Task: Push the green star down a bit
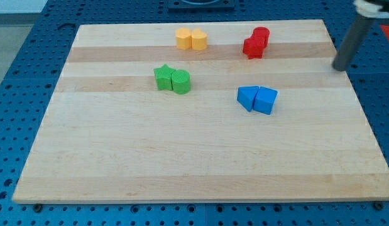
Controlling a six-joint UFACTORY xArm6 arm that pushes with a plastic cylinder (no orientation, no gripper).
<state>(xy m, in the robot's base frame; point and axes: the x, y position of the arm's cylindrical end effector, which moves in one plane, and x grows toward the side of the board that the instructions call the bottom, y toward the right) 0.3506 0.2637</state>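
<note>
Wooden board with four pairs of coloured blocks; my tip is moving at the right edge.

Left of centre, the green star point(163, 77) touches a green cylinder point(180, 81). Rightward come two yellow blocks point(191, 39), two blue blocks point(257, 99) and two red blocks point(256, 43). My tip point(339, 67) is bare, holding nothing, well apart from every block. The star looks light, rigid and prone to twisting, so I judge its top edge best for pushing.
</note>
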